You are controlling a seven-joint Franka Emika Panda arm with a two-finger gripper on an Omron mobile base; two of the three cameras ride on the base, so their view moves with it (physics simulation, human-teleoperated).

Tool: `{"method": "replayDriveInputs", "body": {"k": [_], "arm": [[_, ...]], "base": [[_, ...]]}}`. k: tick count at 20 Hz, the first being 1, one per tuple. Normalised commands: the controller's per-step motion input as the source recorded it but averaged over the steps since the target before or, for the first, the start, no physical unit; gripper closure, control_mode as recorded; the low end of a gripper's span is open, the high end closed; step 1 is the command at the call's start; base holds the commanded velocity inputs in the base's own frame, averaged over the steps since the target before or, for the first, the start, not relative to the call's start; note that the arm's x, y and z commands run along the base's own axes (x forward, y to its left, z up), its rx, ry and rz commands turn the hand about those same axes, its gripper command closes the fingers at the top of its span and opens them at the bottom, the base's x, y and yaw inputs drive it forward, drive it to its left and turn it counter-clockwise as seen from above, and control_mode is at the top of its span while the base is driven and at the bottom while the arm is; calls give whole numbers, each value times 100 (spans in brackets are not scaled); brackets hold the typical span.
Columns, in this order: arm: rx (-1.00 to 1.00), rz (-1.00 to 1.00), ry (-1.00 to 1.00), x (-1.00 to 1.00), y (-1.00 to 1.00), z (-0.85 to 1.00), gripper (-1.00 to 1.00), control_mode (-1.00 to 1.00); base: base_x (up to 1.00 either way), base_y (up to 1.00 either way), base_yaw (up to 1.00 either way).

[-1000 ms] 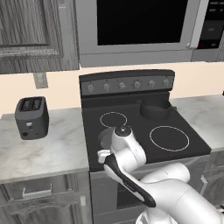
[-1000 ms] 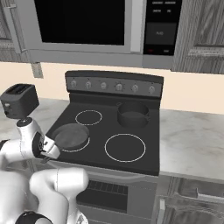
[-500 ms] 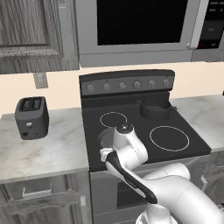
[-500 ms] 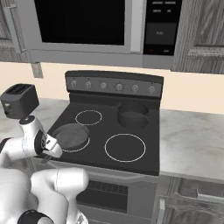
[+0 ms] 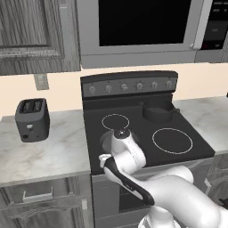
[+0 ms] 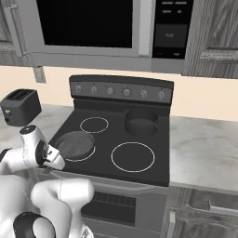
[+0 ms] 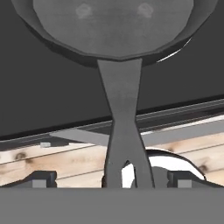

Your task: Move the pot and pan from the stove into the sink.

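Pan handle [image 7: 122,131] first: you see it in the hand view running straight down from the skillet toward the camera, passing between the two dark finger tips [image 7: 41,178], which sit well apart on either side of it without touching it. So your gripper [image 7: 111,181] stands wide, holding nothing. Beyond the handle, the pan [image 6: 74,143] rests on the stove's [image 6: 153,139] front left burner, close to the front edge; its speckled inside shows in the right base view. In that view the white hand hangs just off the stove's front left corner, near the pan's rim. In the left base view the arm's wrist covers most of the pan, so you catch just a sliver of it there.

Farther back, the pot [image 5: 156,110] sits on the back right burner, upright, well apart from the pan; you also see it in the right base view [image 6: 141,122]. The front right and back left burners show bare white rings. Behind them runs the knob panel [image 5: 130,85].

Off to the left, a dark toaster [image 5: 32,119] stands on the marble counter [image 5: 44,153], near its back edge.
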Motion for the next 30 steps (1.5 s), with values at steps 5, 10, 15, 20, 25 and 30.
{"method": "replayDriveInputs", "body": {"k": [5,10,15,20,25,30], "arm": [[0,0,0,0,-20,-48,-100,-100],[4,0,-2,4,-35,-42,-100,-100],[3,0,-1,2,-23,-23,-100,-100],[0,0,0,0,0,-1,100,-100],[0,0,0,0,0,0,100,-100],[2,-1,0,0,0,10,100,-100]], "base": [[0,0,0],[0,0,0],[0,0,0],[0,0,0],[0,0,0],[0,0,0]]}}
